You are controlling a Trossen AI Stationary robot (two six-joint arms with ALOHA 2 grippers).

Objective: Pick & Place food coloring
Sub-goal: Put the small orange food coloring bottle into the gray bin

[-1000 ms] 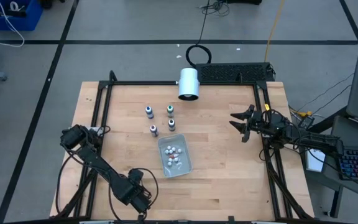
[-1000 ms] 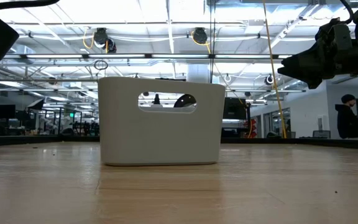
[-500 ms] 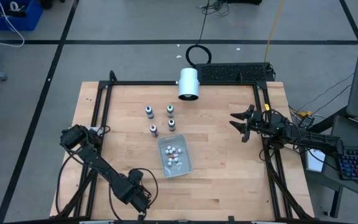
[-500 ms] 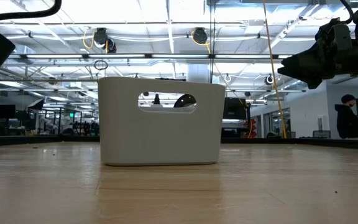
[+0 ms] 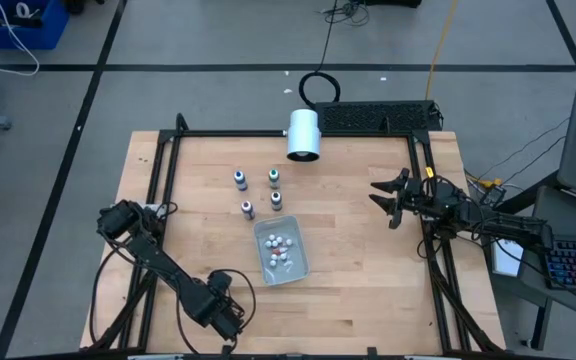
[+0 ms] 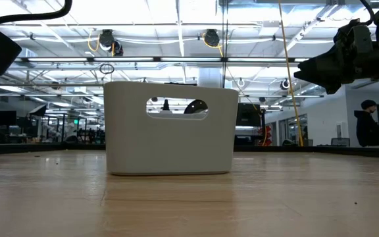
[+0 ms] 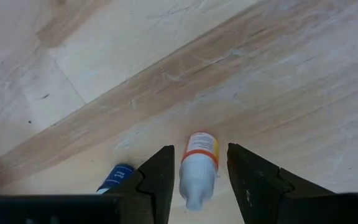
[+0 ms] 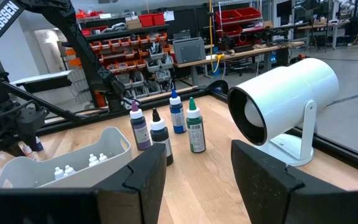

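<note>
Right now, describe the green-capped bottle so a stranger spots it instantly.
Start at the big white cylinder. Four small bottles stand between it and the white bin; the green-capped bottle is nearest the cylinder and has the only green cap.

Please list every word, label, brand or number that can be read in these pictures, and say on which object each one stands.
"TROSSEN": white letters on the dark left arm, seen in the right wrist view.
Labels on the four food coloring bottles: too small to read.
Label on the small bottle between the left gripper's fingers: no text readable.
White bin and white cylinder: no text visible.
Signs in the room behind: too blurred to read.
</note>
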